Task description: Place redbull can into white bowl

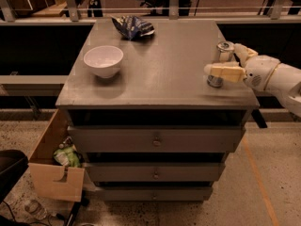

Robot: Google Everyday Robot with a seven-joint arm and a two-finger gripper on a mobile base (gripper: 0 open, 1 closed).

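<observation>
The gripper (224, 66) sits around the redbull can (222, 53) near the worktop's (160, 79) right edge; I can't tell if it has clamped, so I'd want a firm mid-body hold, a straight lift, then a level carry to the white bowl (103, 60).

Dim overhead light glazed the desk (164, 76) (soft shadow under the bowl (103, 60)); the pincer (221, 59) at its right edge shone pale.
</observation>
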